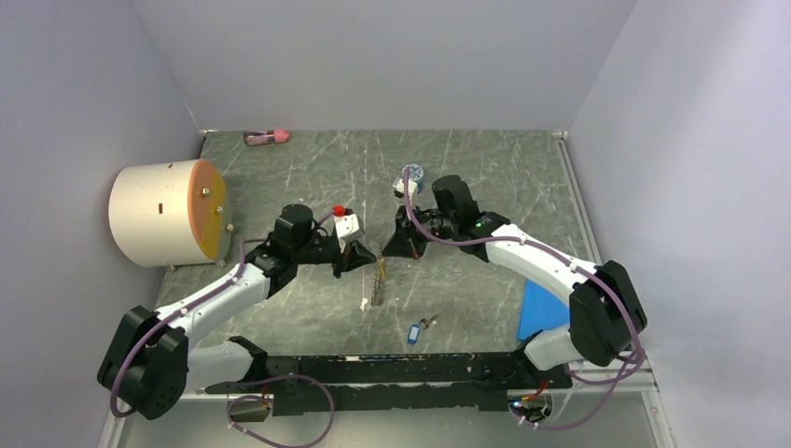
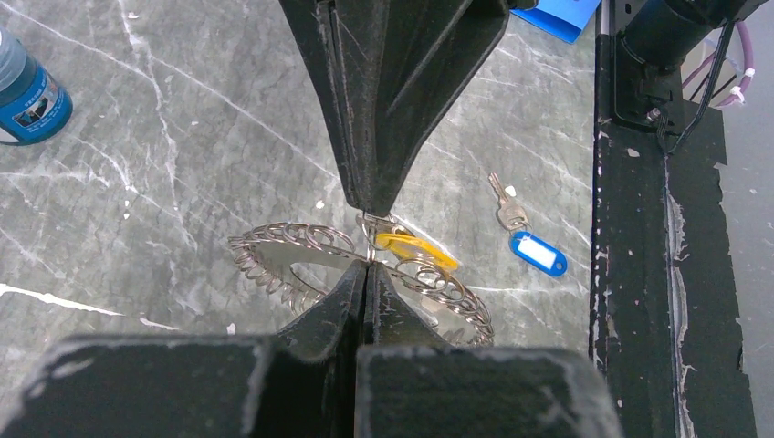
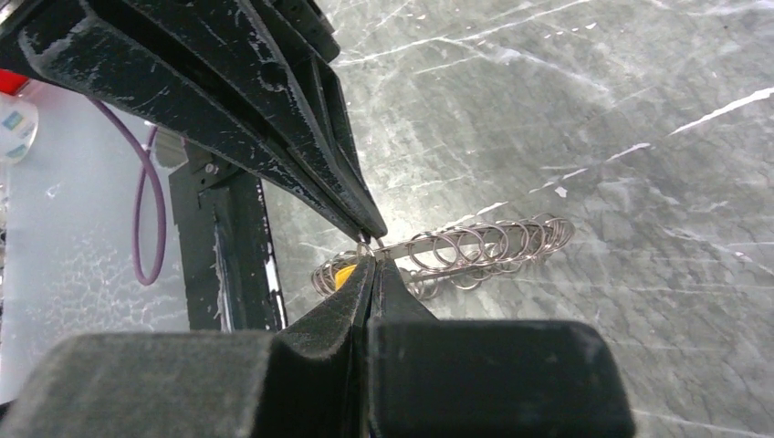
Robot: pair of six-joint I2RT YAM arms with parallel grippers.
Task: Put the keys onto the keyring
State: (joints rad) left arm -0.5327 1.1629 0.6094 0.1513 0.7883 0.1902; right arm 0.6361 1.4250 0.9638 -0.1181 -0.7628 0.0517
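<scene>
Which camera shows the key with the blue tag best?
The left wrist view: the blue-tagged key lies close and sharp, metal blade and tag both clear. The top view shows the key only as a tiny blue speck. The right wrist view misses it.

The left end effector (image 1: 357,259) and right end effector (image 1: 408,247) meet tip to tip over the desk (image 1: 504,177), both pinched on the keyring (image 1: 377,280), with no gap between them. A blue jar (image 1: 411,177) stands just behind them and a cream drum (image 1: 159,215) blocks the far left. The far right is taken up by the right arm and a blue sheet.
</scene>
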